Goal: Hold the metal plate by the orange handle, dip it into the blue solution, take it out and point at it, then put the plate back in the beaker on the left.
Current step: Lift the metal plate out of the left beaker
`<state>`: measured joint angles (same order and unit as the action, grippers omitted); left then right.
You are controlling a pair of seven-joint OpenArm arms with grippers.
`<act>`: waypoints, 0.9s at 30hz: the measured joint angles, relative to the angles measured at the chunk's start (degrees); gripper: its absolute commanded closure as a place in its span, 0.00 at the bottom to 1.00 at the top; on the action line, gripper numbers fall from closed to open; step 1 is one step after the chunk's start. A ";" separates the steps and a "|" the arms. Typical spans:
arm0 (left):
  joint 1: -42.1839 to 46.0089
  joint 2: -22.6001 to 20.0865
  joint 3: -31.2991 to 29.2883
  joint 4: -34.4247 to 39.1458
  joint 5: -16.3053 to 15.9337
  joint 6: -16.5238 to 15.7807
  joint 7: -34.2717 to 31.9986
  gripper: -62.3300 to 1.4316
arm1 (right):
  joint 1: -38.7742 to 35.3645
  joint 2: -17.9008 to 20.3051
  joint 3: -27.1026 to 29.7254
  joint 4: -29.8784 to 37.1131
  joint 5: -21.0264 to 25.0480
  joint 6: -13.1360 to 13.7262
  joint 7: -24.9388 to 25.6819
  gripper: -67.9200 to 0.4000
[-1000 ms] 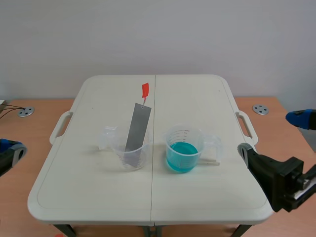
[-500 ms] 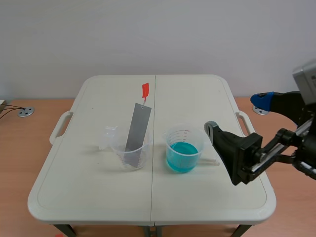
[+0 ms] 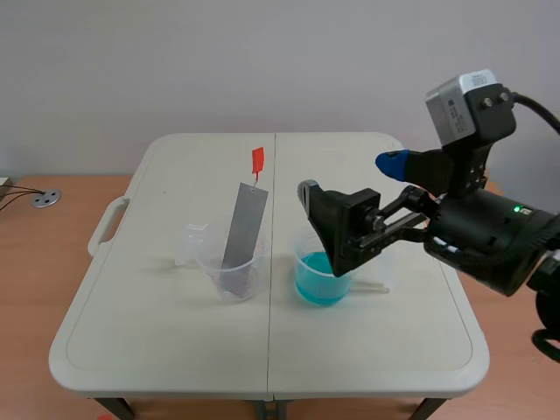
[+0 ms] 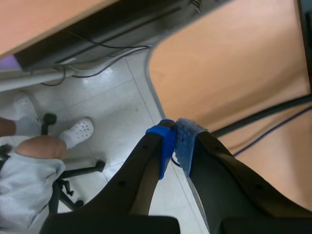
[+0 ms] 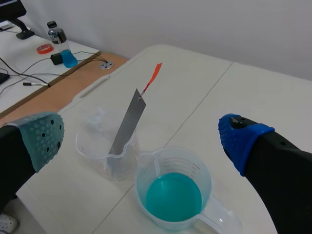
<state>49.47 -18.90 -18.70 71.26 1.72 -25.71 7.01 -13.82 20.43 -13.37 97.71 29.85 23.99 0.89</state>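
A grey metal plate (image 3: 242, 232) leans upright in the clear left beaker (image 3: 229, 269), its orange handle (image 3: 257, 161) sticking up at the top. To its right stands a clear beaker of blue solution (image 3: 321, 278). My right gripper (image 3: 350, 178) hangs open above and just right of the blue beaker, holding nothing. In the right wrist view the plate (image 5: 126, 123), handle (image 5: 155, 73), left beaker (image 5: 108, 152) and blue solution (image 5: 174, 197) lie ahead of that open gripper (image 5: 141, 139). My left gripper (image 4: 174, 144) is shut on nothing, off the table over the floor.
The white folding table (image 3: 175, 350) has a seam down its middle. A wooden desk (image 3: 35, 262) surrounds it. In the left wrist view I see a desk edge (image 4: 219, 73), cables, a chair base and a person's shoe (image 4: 80, 130) on the floor.
My right arm has come in from the right and swung left, its open gripper now over the blue beaker. The left gripper has left the scene view. Plate and beakers stayed put.
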 measured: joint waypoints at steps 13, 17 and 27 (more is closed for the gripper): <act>-6.01 2.40 10.62 -10.32 6.95 0.02 -5.99 0.97 | 11.65 -6.03 -3.67 -11.04 0.07 -0.02 -2.29 0.02; -8.07 3.82 12.33 -12.98 7.76 0.02 -6.01 0.97 | 15.37 -8.20 -5.01 -15.93 0.04 0.00 -3.21 0.02; -9.46 5.60 15.28 -15.80 8.79 0.07 -5.62 0.97 | 24.09 -13.03 -7.56 -28.92 0.02 0.00 -4.09 0.02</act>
<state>40.01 -13.30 -3.42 55.46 10.50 -25.65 1.39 10.26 7.40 -20.93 68.79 29.87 23.99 -3.20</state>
